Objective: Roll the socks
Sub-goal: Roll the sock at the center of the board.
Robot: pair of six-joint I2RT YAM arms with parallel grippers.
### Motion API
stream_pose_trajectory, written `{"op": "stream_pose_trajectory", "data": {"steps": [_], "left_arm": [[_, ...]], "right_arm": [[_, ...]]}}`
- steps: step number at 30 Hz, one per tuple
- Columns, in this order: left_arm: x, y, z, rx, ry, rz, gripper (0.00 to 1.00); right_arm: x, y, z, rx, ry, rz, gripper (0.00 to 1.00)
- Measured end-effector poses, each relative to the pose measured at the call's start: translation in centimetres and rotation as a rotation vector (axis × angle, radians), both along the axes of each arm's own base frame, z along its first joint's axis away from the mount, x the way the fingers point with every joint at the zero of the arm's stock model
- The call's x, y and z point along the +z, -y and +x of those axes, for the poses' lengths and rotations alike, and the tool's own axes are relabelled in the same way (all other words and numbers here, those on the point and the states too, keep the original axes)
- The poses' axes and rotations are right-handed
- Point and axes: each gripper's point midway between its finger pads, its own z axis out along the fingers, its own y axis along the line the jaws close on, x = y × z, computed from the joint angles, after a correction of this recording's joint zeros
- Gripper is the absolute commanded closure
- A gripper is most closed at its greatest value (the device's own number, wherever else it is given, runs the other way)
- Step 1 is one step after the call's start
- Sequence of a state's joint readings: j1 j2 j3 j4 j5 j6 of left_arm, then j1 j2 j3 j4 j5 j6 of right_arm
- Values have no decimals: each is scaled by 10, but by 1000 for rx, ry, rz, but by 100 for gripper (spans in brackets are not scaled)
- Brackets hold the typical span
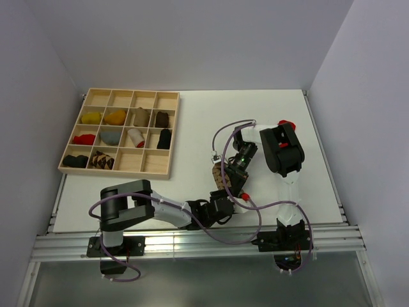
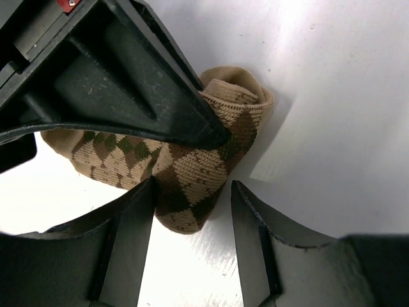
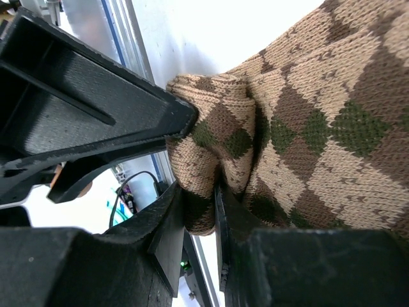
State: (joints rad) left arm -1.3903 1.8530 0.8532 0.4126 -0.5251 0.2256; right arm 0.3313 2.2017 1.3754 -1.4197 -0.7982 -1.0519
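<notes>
The argyle sock (image 1: 220, 176) lay on the tabletop (image 1: 192, 128) near its front edge, in the gap between my two arms. In the left wrist view, one end of the argyle sock (image 2: 192, 179) was doubled over into a loose curl and the rest trailed flat behind it. I judged that a first turn at most, not a finished roll.

My right hand (image 3: 199, 214) was closed on a fold of the argyle sock (image 3: 307, 141), the knit bunched and pinched between its fingers. My left hand (image 2: 193, 187) stood open with a finger on each side of the sock's near end. One finger brushed the fabric, but neither squeezed it.

By my reckoning this sock was early in its rolling. The flat length had to be wound up onto the curl and the bundle made tight enough to hold.

Of the other socks I could say little. A scrap of red (image 1: 285, 123) showed past the right arm's elbow, mostly hidden, and I could not tell what it was. Well to the left, the wooden tray (image 1: 128, 173) held small bundles in many of its compartments, among them yellow, orange, red, black and one patterned. From above I could not tell whether any of those was a rolled sock from this job.
</notes>
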Motion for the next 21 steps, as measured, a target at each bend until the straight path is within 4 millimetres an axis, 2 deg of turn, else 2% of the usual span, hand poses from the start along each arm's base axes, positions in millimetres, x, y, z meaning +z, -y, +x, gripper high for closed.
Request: {"op": "stream_pose_trajectory", "data": {"steps": [9,12,14,16,21], "left_arm": [[-3,4,1,-36,78,-15,47],[-4,6,2,-45,87,-18,57],[-7,7,1,-48,85,-17,84],[-8,9,0,-59,80,-14,99],[-9,14,-3,-62,48,-24,100]], "right_arm": [[0,1,-1,0,-8,-11,73],[0,3,-2,3,-13,-20,73],[0,3,-3,4,-18,-25,71],[0,4,-3,5,-22,-31,69],[1,6,-4,-5,-33,-55,56]]}}
